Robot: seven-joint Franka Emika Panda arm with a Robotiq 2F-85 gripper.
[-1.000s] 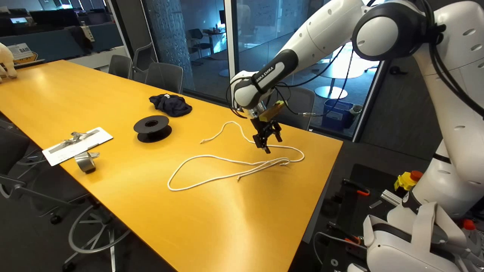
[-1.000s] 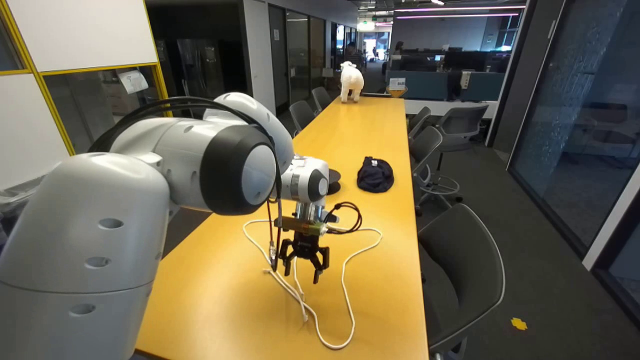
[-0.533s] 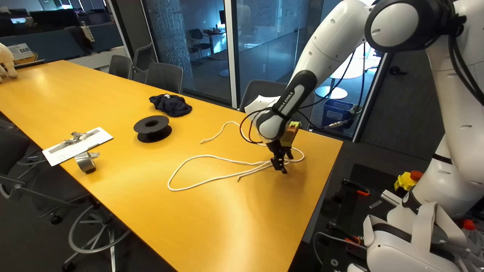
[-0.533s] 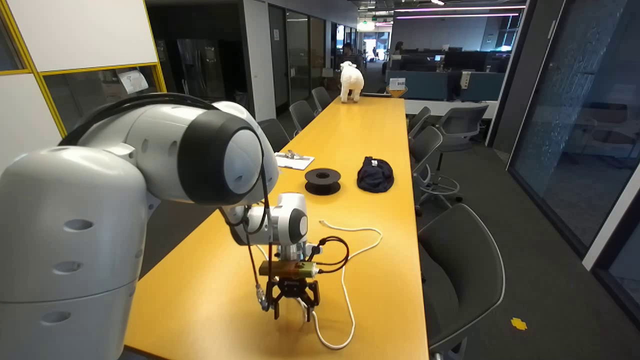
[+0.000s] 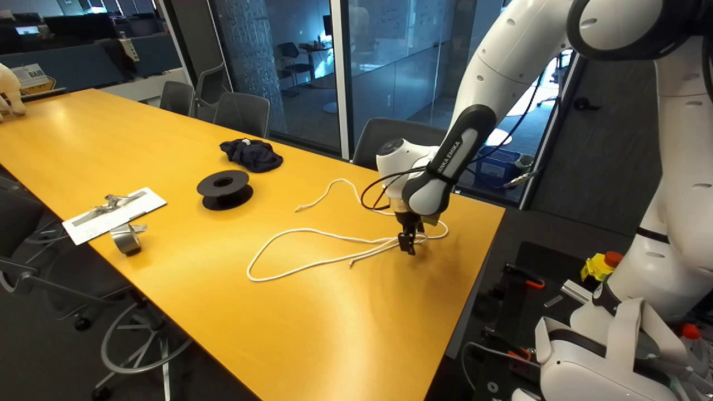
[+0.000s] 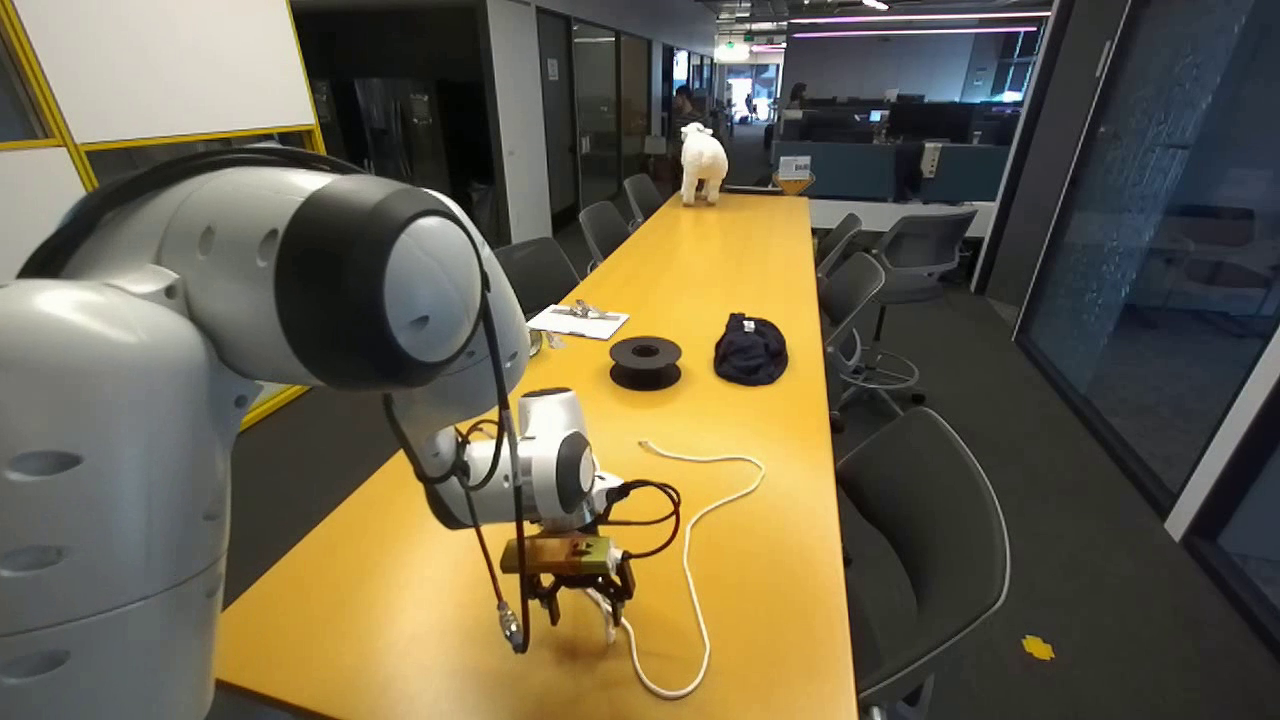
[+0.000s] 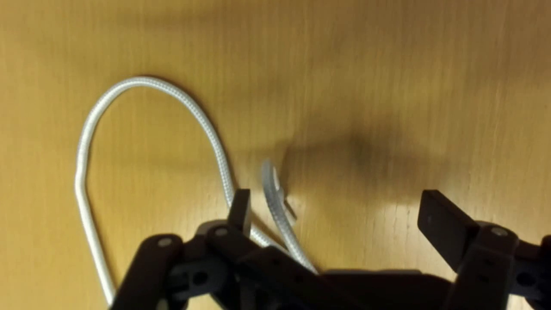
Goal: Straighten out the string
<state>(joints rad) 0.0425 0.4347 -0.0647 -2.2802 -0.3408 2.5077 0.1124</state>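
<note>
Wrist view: fingers (image 7: 445,226) wide apart, string (image 7: 144,81) looped on table (image 7: 344,64)

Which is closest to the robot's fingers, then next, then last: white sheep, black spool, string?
In an exterior view:
1. String: close by the open fingers.
2. Black spool: farther along the table.
3. White sheep: at the far end.

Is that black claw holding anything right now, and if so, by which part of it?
Nothing is held. The gripper stands wide open; in the wrist view, a stretch of the string shows in the gap, ungripped.
</note>
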